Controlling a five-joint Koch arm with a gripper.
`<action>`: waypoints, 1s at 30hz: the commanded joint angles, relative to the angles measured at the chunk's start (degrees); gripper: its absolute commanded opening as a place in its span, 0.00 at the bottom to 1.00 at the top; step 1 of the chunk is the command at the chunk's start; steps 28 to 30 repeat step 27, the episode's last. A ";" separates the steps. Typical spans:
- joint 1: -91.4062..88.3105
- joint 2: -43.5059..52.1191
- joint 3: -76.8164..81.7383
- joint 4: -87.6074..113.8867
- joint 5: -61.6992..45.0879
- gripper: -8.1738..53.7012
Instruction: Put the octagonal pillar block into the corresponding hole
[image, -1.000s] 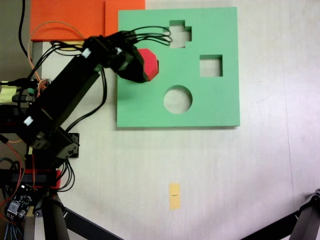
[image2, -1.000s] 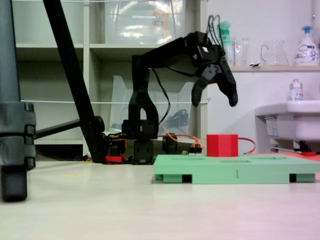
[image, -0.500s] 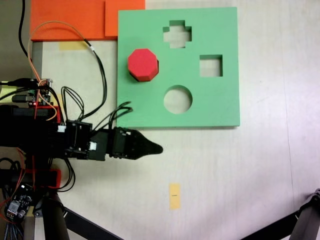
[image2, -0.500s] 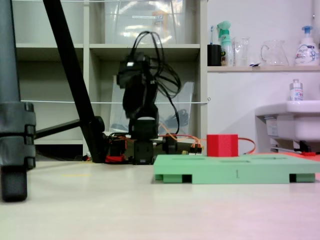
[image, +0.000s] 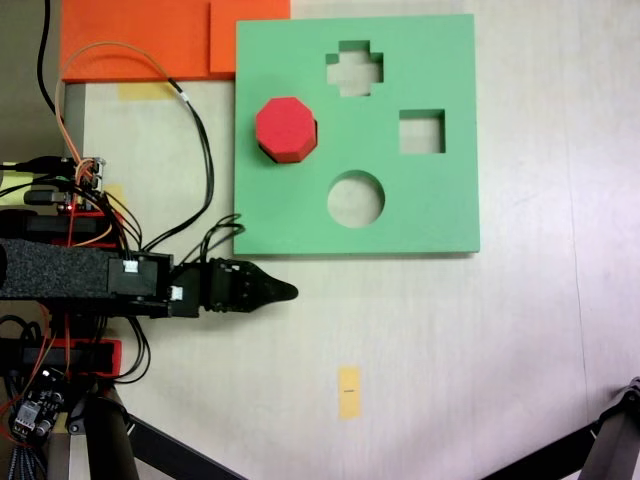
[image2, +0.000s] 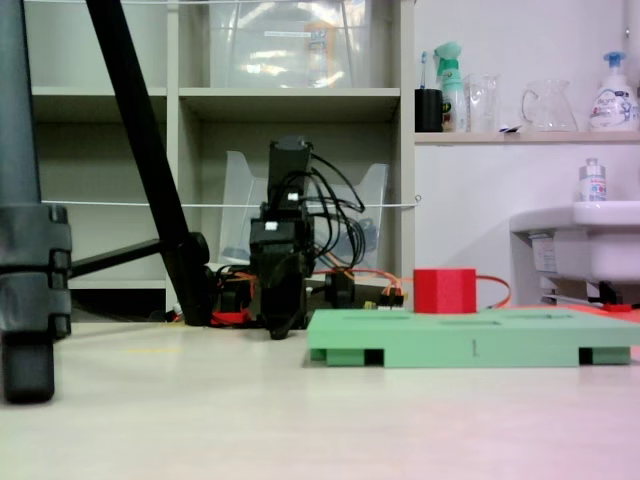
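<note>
**Block seated in the green board, my arm folded low off to the side**

Nearest the low side camera: a black tripod leg (image2: 28, 290) stands at the left edge, bare pale counter (image2: 250, 420) in front of it.

Next back, the green foam board (image2: 470, 348) lies flat on the counter. The octagonal pillar block (image2: 444, 291) stands upright on it, its red top well proud of the board's surface. From above, the block (image: 286, 130) sits in the board's left half; its eight-sided face covers the corresponding hole, so I cannot see the cutout's edge itself. Around it the cross cutout (image: 355, 68), the square cutout (image: 421, 131) and the round cutout (image: 356, 198) stand open.

My end effector (image: 280, 292) lies low over the counter, just beside the board's lower left corner and well apart from the block. Its jaws taper to one dark point in the top view; I cannot tell whether they are spread or pressed together. It carries nothing. In the side view my arm (image2: 283, 250) is a folded dark mass left of the board.

A small yellow tag (image: 348, 391) lies on the counter below the board. Orange sheets (image: 150, 38) sit at the top left. Farthest back: shelving, and bottles (image2: 616, 88) on a ledge.
</note>
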 joint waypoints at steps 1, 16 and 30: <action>-1.93 4.31 6.15 -15.21 1.05 0.81; -4.83 4.22 9.58 -7.56 1.23 0.68; -4.83 4.22 9.58 -7.56 1.23 0.68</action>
